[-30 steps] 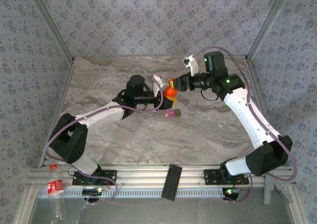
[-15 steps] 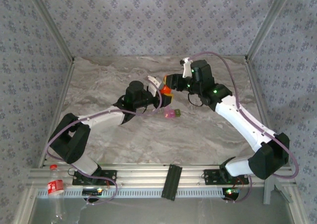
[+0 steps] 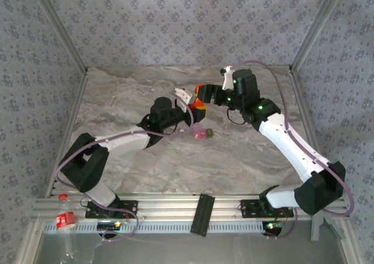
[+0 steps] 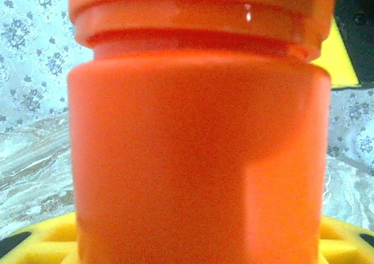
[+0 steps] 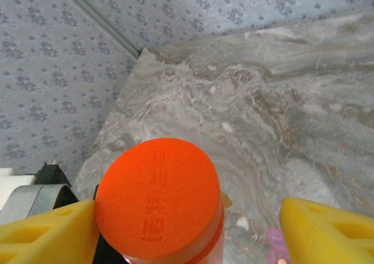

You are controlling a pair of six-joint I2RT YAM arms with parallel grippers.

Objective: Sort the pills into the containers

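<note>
We are seeing the containers [image 3: 203, 134] lying just nearside of the orange bottle [image 3: 199, 107]. Our left gripper [image 3: 191, 107], arm stretching low, is pinching that bottle. Beyond it, our right gripper [image 5: 187, 208], wrist bending down, is hovering spread around its cap [image 5: 158, 197].

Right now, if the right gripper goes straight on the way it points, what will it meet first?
Most likely the orange bottle: its cap sits between the right gripper's open fingers, close ahead. Depth is unclear.

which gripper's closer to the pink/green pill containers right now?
Left. The left gripper, shut on the orange bottle, sits just behind and left of the pill containers in the top view. The right gripper is open around the bottle's cap, farther back.
</note>
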